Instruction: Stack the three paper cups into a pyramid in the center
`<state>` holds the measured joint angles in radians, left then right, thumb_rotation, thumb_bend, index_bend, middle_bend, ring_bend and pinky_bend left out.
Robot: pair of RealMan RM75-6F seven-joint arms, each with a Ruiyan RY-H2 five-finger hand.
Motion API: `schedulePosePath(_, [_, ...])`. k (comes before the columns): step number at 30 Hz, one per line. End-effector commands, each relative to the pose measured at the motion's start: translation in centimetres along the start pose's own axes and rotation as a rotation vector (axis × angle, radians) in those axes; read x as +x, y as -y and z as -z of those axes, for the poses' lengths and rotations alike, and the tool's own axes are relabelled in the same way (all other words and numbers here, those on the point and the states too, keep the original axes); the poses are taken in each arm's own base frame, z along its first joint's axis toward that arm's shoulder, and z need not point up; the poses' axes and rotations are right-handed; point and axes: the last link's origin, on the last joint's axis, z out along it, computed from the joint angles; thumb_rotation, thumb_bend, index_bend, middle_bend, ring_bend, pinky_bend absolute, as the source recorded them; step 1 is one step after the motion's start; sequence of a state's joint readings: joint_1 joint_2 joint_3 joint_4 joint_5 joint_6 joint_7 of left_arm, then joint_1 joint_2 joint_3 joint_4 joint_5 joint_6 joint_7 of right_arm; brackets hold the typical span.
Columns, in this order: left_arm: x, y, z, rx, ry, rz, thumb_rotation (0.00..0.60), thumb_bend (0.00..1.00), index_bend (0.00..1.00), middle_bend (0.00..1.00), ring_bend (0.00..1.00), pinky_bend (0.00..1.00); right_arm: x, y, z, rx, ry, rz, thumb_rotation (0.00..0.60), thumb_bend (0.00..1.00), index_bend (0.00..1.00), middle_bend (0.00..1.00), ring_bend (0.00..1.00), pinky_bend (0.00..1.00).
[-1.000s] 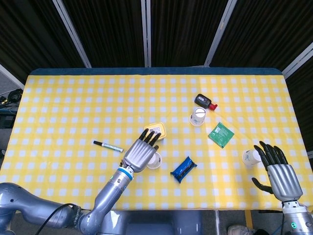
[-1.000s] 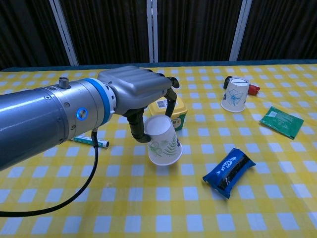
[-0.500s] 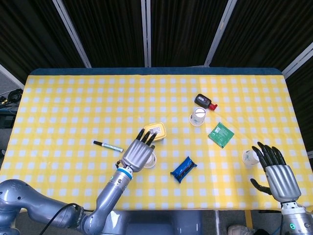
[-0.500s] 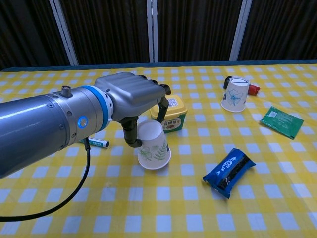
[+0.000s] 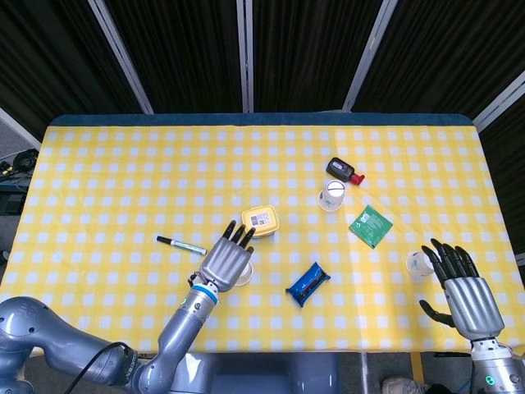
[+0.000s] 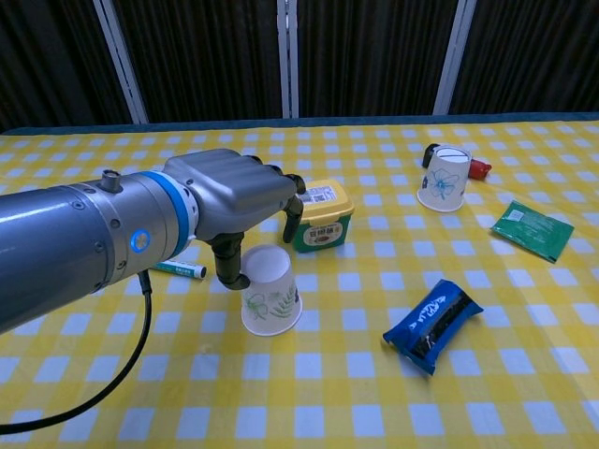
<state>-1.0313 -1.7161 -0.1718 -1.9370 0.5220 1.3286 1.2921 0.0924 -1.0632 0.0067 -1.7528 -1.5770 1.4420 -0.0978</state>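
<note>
An upside-down paper cup (image 6: 270, 294) with a leaf print stands on the yellow checked cloth, left of the blue packet. My left hand (image 6: 234, 192) arches over it, thumb against its left side and fingers (image 6: 291, 211) hanging over its top; from the head view the left hand (image 5: 225, 263) covers part of this cup. A second cup (image 5: 331, 196) stands upside down at the right back, also visible in the chest view as the second cup (image 6: 445, 181). The third cup (image 5: 420, 264) sits by the right edge, with my right hand (image 5: 461, 287) open just beside it.
A yellow-lidded green tub (image 6: 318, 215) stands right behind the held cup. A blue snack packet (image 6: 432, 323) lies to its right and a marker (image 6: 178, 269) to its left. A green sachet (image 5: 371, 226) and a black-and-red device (image 5: 344, 171) lie near the second cup.
My left hand has carried the tilted cup leftward and toward the near edge and lowered it, so it now stands level on the cloth. The right hand drew back slightly.
</note>
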Motion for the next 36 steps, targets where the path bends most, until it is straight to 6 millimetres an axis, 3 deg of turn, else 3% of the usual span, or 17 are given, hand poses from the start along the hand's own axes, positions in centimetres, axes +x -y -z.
schedulePosePath(1, [-0.1, 0.1, 0.2, 0.006, 0.017, -0.013, 0.600, 0.26, 0.20, 0.00, 0.00, 0.00, 0.0, 0.0, 0.0, -0.001, 0.000, 0.001, 0.600, 0.12, 0.04, 0.00, 0.00, 0.00])
schedulePosePath(5, [0.1, 0.4, 0.6, 0.013, 0.019, -0.009, 0.600, 0.25, 0.02, 0.00, 0.00, 0.00, -0.1, 0.0, 0.0, -0.002, 0.001, 0.004, 0.600, 0.12, 0.04, 0.00, 0.00, 0.00])
schedulePosePath(11, [0.7, 1.5, 1.7, 0.024, -0.026, 0.056, 0.600, 0.25, 0.00, 0.00, 0.00, 0.00, -0.1, 0.0, 0.0, -0.006, 0.001, 0.010, 0.600, 0.12, 0.04, 0.00, 0.00, 0.00])
schedulePosePath(14, [0.6, 3.2, 3.1, 0.055, -0.069, 0.093, 0.600, 0.25, 0.00, 0.00, 0.00, 0.00, -0.2, -0.1, 0.0, -0.010, 0.002, 0.013, 0.600, 0.12, 0.04, 0.00, 0.00, 0.00])
schedulePosePath(18, [-0.4, 5.7, 5.8, 0.111, -0.155, 0.096, 0.600, 0.24, 0.00, 0.00, 0.00, 0.00, -0.3, -0.1, 0.0, -0.010, 0.007, 0.020, 0.600, 0.12, 0.04, 0.00, 0.00, 0.00])
schedulePosePath(28, [-5.4, 12.9, 13.8, 0.247, -0.282, 0.184, 0.600, 0.24, 0.00, 0.00, 0.00, 0.00, -1.1, -0.3, 0.0, -0.018, 0.093, 0.089, 0.600, 0.12, 0.09, 0.00, 0.00, 0.00])
schedulePosePath(36, [-6.5, 16.4, 18.2, 0.299, -0.387, 0.177, 0.600, 0.24, 0.00, 0.00, 0.00, 0.00, -1.6, -1.2, -1.1, -0.099, 0.215, 0.118, 0.600, 0.12, 0.09, 0.00, 0.00, 0.00])
